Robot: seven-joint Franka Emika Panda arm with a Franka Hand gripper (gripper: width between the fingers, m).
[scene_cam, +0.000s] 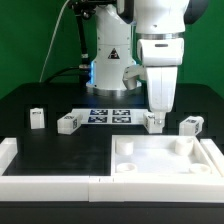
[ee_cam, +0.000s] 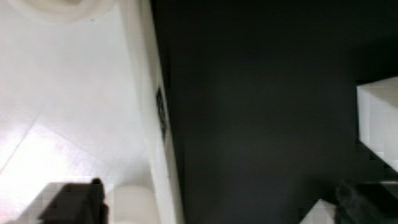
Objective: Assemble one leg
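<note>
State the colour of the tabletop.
The tabletop is plain white, which shows best in the exterior view.

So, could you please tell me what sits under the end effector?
A leg stands just below the end effector, beside the tabletop. The end effector covers the leg's upper part.

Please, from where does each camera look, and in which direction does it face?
Exterior view: off the arm, looking across the black table at the white robot arm; its claw hangs close above one small white blocky plastic leg.
Wrist view: on the wrist, looking down at the table; the dark claw fingers show, spread apart.
Shared: probably the large white square tray-like tabletop.
</note>
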